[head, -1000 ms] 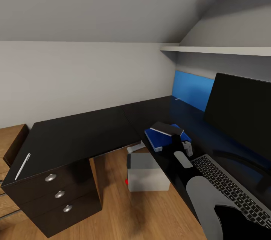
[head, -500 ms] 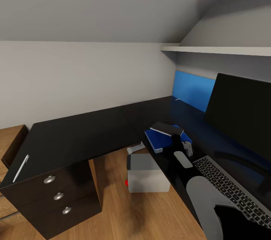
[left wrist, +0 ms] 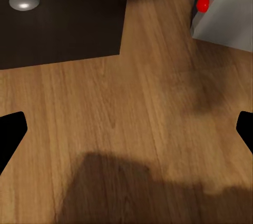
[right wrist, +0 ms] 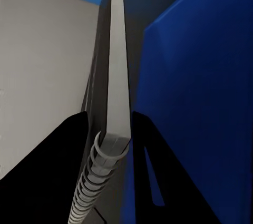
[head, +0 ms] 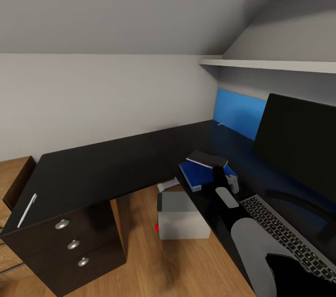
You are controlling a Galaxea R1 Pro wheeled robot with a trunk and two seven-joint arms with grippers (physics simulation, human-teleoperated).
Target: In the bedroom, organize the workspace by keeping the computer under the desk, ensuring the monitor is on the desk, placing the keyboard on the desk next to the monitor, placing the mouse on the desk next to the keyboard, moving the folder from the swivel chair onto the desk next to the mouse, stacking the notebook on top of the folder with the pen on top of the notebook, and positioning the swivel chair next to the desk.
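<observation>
Desk [head: 98, 171]: a long glossy black L-shaped top was seen running along the grey wall, with a three-drawer unit [head: 70, 243] with round silver knobs at its near left end.
Pen [head: 27, 204]: a thin white stick was seen lying on the desk's left end, above the drawers, near the front edge.
Computer [head: 183, 217]: the pale grey box was seen on the wood floor [left wrist: 132, 129] in the inner corner of the desk, its red light at a lower corner.
Monitor [head: 298, 148]: the wide black screen was seen upright on the right wing of the desk, in front of a blue wall panel [head: 238, 111].
Keyboard [head: 289, 236]: it lay on the desk before the monitor.
Mouse [head: 227, 196]: it was seen just beyond the keyboard's far end.
Folder [head: 198, 173]: the blue folder lay flat on the desk beyond the mouse.
Notebook [head: 206, 159]: the dark grey spiral-bound notebook was held tilted over the folder.
Right gripper [right wrist: 108, 129]: its fingers were clamped on the notebook's spiral-bound edge.
Left gripper [left wrist: 126, 129]: its fingers were spread wide apart above the floor, holding nothing, near the drawer unit and the computer.
</observation>
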